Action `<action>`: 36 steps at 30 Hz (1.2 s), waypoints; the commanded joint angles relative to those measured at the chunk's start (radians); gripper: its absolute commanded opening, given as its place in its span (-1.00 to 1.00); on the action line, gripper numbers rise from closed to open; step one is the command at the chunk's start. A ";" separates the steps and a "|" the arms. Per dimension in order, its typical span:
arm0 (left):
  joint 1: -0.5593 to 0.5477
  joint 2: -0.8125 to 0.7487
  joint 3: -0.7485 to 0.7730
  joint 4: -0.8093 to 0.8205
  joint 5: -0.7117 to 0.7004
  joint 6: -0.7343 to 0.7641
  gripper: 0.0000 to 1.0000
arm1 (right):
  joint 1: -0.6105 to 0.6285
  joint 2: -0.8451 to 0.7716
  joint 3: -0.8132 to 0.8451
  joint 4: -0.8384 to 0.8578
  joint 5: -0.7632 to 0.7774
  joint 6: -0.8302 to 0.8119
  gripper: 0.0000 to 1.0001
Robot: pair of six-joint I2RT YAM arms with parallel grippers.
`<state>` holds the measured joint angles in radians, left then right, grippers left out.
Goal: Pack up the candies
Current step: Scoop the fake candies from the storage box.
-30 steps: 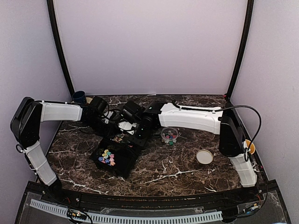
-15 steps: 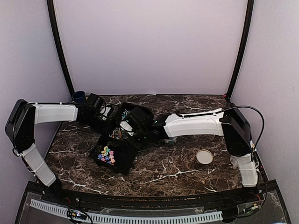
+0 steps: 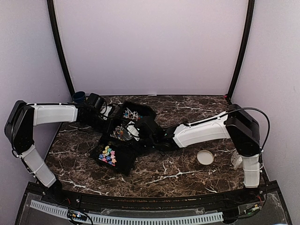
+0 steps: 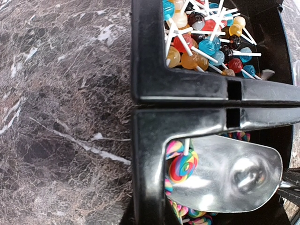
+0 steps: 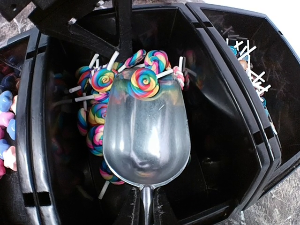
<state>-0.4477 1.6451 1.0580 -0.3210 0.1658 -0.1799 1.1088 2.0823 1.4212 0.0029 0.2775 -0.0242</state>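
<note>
Three black bins stand side by side. The near bin (image 3: pixel 123 164) holds the candies (image 3: pixel 107 155), small blue, pink and yellow sweets, also at the left edge of the right wrist view (image 5: pixel 5 117). The middle bin (image 5: pixel 220 140) holds rainbow swirl lollipops (image 5: pixel 102 79), and the far bin (image 4: pixel 154 70) holds round ball lollipops (image 4: pixel 201 33). My right gripper (image 5: pixel 146 206) is shut on the handle of a metal scoop (image 5: pixel 146 136) that lies inside the middle bin with one swirl lollipop (image 5: pixel 144 83) at its tip. My left gripper (image 3: pixel 107 119) is shut on the middle bin's left wall.
A round tan lid (image 3: pixel 205 157) lies on the marble table (image 3: pixel 187 173) to the right. A dark blue cup (image 3: pixel 78 97) stands at the back left corner. The right arm (image 3: pixel 201 131) stretches low across the table's middle.
The right arm has turned the scoop in the middle bin. It now covers the clear cup that showed before. The left arm shifted slightly.
</note>
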 commanded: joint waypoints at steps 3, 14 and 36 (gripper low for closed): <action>-0.005 -0.122 0.055 0.086 0.153 -0.033 -1.00 | -0.013 -0.043 -0.101 0.169 0.057 0.024 -1.00; 0.012 -0.104 0.063 0.056 0.114 -0.037 -1.00 | -0.017 -0.087 -0.144 0.158 0.034 0.024 -1.00; 0.023 -0.086 0.068 0.044 0.103 -0.039 -1.00 | -0.042 -0.236 -0.334 0.298 -0.038 0.023 -1.00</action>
<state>-0.4381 1.6341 1.0649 -0.3420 0.2062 -0.1936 1.0935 1.9003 1.1328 0.2413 0.2337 -0.0139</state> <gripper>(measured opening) 0.096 0.081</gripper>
